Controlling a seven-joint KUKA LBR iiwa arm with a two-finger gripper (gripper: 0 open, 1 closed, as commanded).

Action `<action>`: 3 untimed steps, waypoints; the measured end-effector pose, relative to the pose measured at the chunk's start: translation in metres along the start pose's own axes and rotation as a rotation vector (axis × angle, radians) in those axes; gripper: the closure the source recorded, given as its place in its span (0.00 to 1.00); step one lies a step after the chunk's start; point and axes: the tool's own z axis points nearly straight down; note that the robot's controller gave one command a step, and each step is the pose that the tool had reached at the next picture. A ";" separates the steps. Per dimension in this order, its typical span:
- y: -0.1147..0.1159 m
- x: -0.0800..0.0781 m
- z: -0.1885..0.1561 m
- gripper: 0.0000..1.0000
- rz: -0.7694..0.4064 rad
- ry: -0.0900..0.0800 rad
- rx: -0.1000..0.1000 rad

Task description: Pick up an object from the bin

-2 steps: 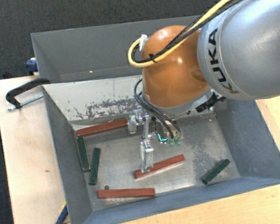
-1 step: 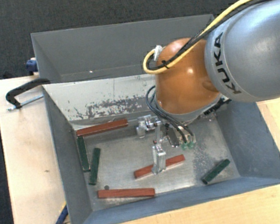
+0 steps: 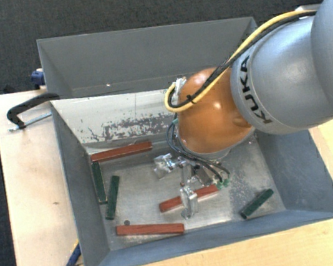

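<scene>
Six sticks loose on the floor of the grey bin (image 3: pixel 80 194), well spread, no heap. Nearest the front wall: a long red-brown stick (image 3: pixel 150 228), lying almost along that wall. Well apart to its right, a short dark green stick (image 3: pixel 256 204), slanted.

A little farther in, at the middle of the floor: a short red-brown stick (image 3: pixel 171 204), lying crosswise, with the gripper (image 3: pixel 190 204) down right over its middle, at or very near its top face. Cannot tell how wide the tool stands, nor whether anything is clamped; safest taken as not yet holding.

Farther back on the left: two dark green sticks, one slanted (image 3: pixel 111 197), one lying along the left wall (image 3: pixel 99 181). Farthest back, under the rear wall: another long red-brown stick (image 3: pixel 121 151). Above it all, the orange wrist cover (image 3: pixel 208 119) and the grey arm from the right.

Judged step: taking the short red-brown stick, it being right under the tool. To do it well:
- Keep centred on the stick's middle, so no tipping on the lift.
- Straddle the narrow width, not the length.
- Go low enough to catch the sides rather than pinch the top edge.
- Close firmly, then lift straight up.

No neighbour touching it, so little risk of dragging another along. Likeliest slip: a thin stick turning or sliding out if caught off-centre.
</scene>
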 end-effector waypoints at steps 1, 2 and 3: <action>-0.053 0.029 0.043 1.00 -0.076 0.002 -0.001; -0.053 0.029 0.043 1.00 -0.076 0.002 -0.002; -0.040 0.011 -0.129 1.00 -0.088 -0.012 0.001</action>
